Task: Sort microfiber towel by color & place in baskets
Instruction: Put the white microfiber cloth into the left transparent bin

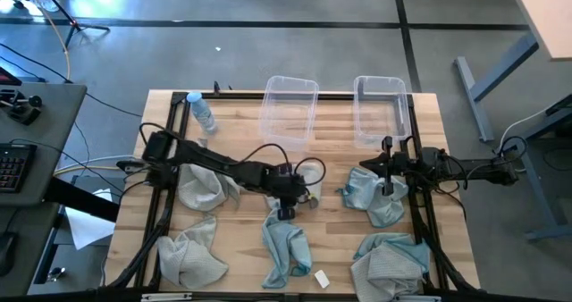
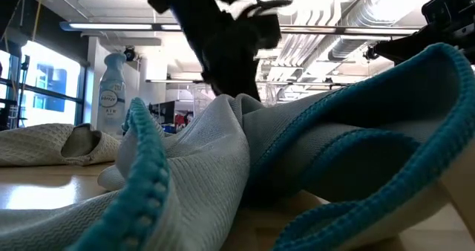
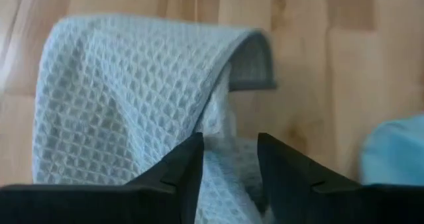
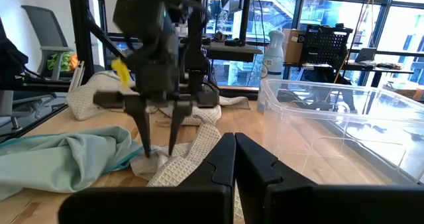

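A light blue waffle towel (image 1: 284,247) (image 3: 119,85) lies crumpled near the table's near edge. My left gripper (image 1: 286,211) (image 3: 230,161) (image 4: 159,151) stands over a light grey waffle towel just beyond it, pointing down and open. My right gripper (image 1: 368,168) (image 4: 234,151) is shut and empty, level and pointing toward the table's left, beside a teal towel (image 1: 375,199) (image 4: 66,158). Grey towels lie at the left (image 1: 201,188), near left (image 1: 190,257) and near right (image 1: 389,262). Two clear baskets (image 1: 289,113) (image 1: 382,110) stand at the far edge, with nothing showing inside. My left gripper comes at the light grey towel from above, pointing down. A raised fold (image 3: 228,151) of the towel stands between the two spread fingers (image 3: 179,171), whose tips reach the cloth. The towel lies slack on the table.
A Febreze bottle (image 1: 204,113) stands at the far left, left of the baskets. A small white block (image 1: 322,280) sits by the near edge. In the low view a teal-edged towel (image 2: 356,132) fills the foreground. Bare wood shows between the baskets and the towels.
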